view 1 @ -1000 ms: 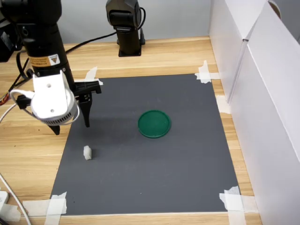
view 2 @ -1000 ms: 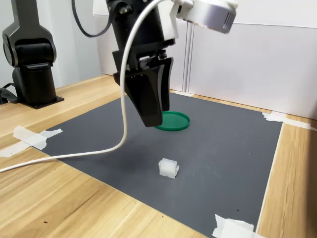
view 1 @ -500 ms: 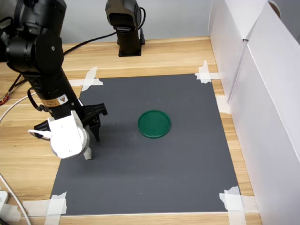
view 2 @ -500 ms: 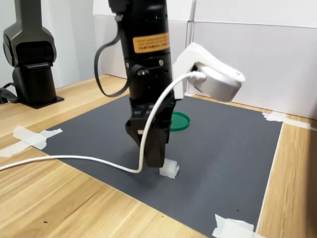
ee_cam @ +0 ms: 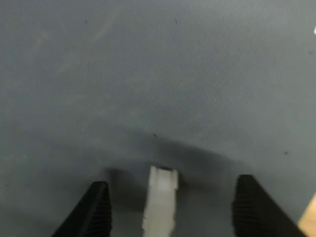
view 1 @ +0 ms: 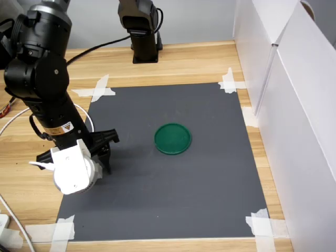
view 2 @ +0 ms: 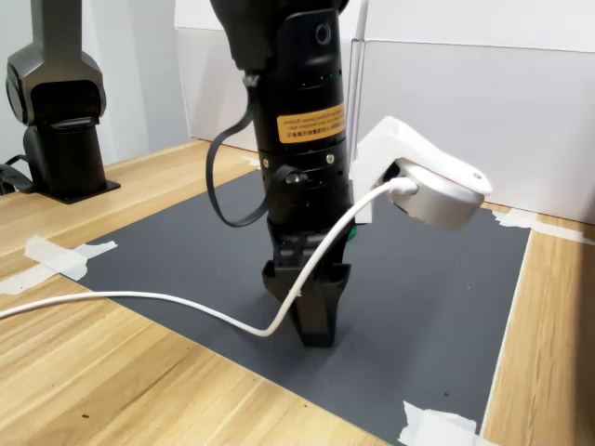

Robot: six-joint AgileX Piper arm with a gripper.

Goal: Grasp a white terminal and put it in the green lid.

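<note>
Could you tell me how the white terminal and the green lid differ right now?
The white terminal is a pale, blocky piece; the green lid is a flat dark-green disc. The terminal sits between the open end effector fingers; the lid lies clear, away from the arm. Both rest on the grey mat.

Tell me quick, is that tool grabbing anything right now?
Tool: open, holding nothing. The white terminal sits between its two fingers, with a gap showing on each side.
</note>
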